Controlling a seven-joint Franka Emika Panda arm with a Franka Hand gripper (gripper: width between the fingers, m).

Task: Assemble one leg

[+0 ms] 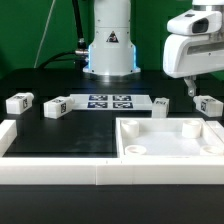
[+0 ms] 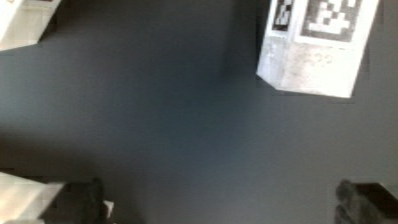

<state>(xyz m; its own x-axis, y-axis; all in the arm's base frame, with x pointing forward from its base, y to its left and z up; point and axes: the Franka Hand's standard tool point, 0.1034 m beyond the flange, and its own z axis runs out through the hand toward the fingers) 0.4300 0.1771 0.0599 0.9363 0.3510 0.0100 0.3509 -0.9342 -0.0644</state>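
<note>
The leg (image 1: pixel 208 104) nearest the arm lay on its side on the black desk (image 1: pixel 70 135) at the exterior view's right. It sat just behind the far rim of the white square tabletop (image 1: pixel 170 121) and well apart from the marker board (image 1: pixel 108 101). Its long axis ran mostly front to back in that view, slightly skewed, with a tagged face turned toward the camera. The jaws hung above it, spread wide and holding nothing. In the wrist view the leg (image 2: pixel 311 45) sat off to one side, clear of the line between the two dark fingertips (image 2: pixel 80 200), with only bare desk under that line. A straight descent from there would probably have closed on nothing, or brought one fingertip down onto the block and knocked it toward the tabletop rim. The leg's axis also looked angled against the closing line, so a grip without turning the wrist might have caught corners and spun the piece. The other legs (image 1: pixel 55 105) lay far enough away to be safe.
</note>
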